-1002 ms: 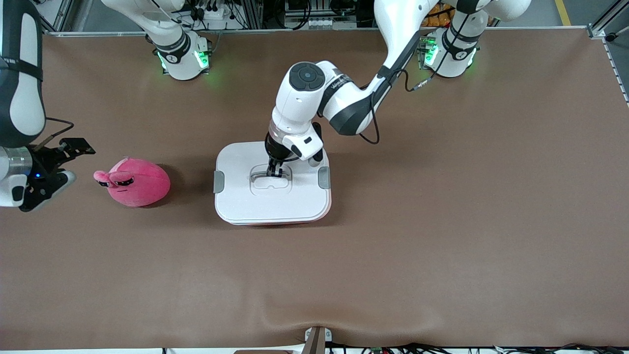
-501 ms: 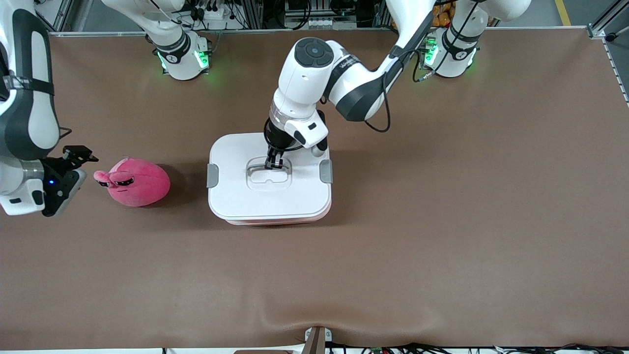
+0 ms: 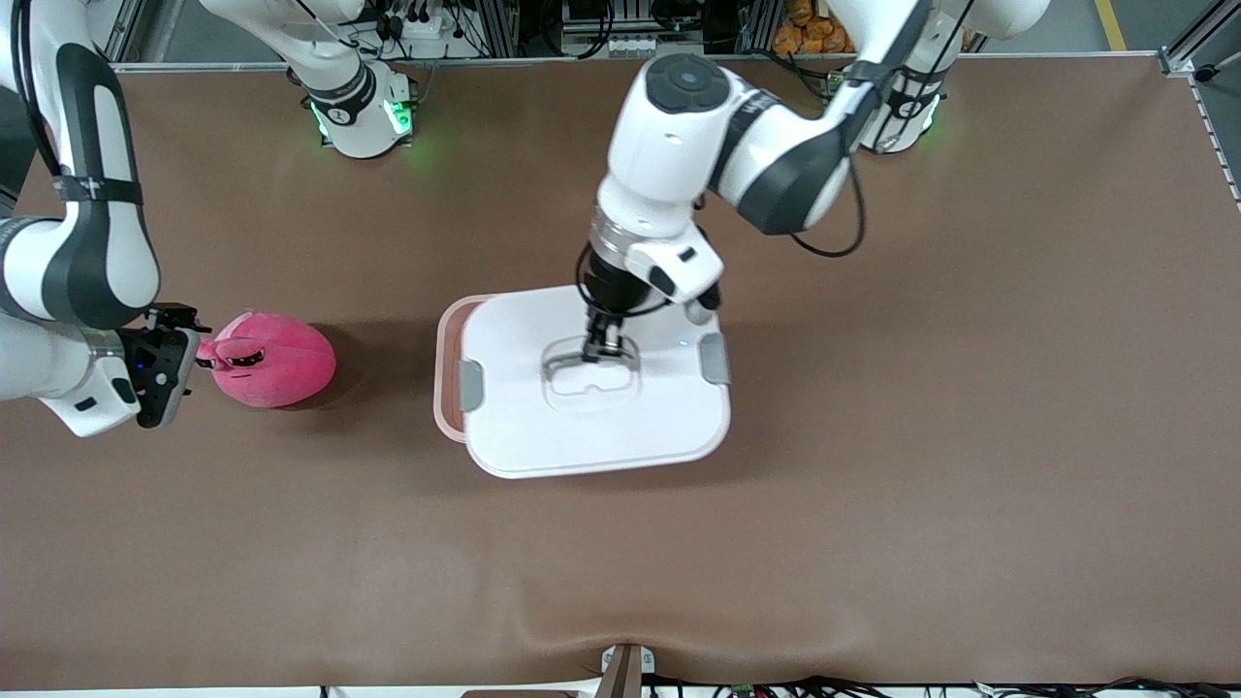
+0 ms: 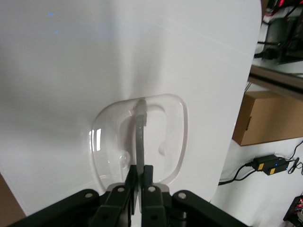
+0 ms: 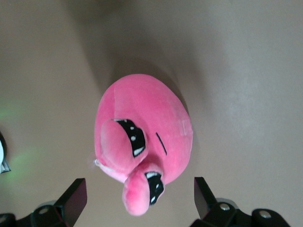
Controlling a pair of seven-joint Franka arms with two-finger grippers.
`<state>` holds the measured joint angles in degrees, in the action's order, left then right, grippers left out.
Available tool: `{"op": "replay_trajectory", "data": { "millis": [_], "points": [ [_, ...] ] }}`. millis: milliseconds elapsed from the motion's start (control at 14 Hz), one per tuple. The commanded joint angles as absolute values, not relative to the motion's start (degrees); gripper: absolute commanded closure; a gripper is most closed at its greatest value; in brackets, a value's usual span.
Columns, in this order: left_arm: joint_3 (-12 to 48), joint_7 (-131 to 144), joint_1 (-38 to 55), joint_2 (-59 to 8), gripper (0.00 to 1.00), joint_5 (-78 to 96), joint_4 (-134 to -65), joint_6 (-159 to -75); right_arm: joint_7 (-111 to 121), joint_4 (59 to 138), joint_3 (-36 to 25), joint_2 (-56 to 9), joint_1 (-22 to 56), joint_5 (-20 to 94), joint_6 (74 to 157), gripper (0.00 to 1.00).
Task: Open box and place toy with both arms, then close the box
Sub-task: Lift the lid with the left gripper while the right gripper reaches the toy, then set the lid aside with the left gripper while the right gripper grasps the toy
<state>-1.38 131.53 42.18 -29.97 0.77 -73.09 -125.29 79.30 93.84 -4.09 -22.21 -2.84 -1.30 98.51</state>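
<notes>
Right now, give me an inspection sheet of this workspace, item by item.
Surface: brown table, slight ripple at the edge nearest the front camera.
Job's things: white lid lifted off the pink box, shifted toward the left arm's end; pink toy on the table toward the right arm's end.
Clutter: nothing seen.
Hands: left hand shut on the lid's clear handle; right hand open, beside the toy.
Cables: black cable looping along the left arm.
Surroundings: cardboard carton and power adapter on the floor.
</notes>
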Motion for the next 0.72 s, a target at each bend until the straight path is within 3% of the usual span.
{"op": "replay_trajectory", "data": {
  "millis": [0,358,644],
  "points": [
    [-0.70,127.45,39.21,-23.92,1.00,0.61,-78.83,-124.28,80.68,96.06,-3.96,-21.45,-1.33,-1.76,99.76,0.00],
    [-0.44,115.37,31.66,-17.07,1.00,3.85,-85.94,-120.43,84.19,97.73,-2.64,-19.51,0.26,-5.80,99.93,0.00],
    [-0.44,103.20,24.89,-13.28,1.00,6.15,-91.40,-118.04,87.80,103.25,-2.64,-17.50,-0.18,-5.80,105.72,0.00]
  ]
}}
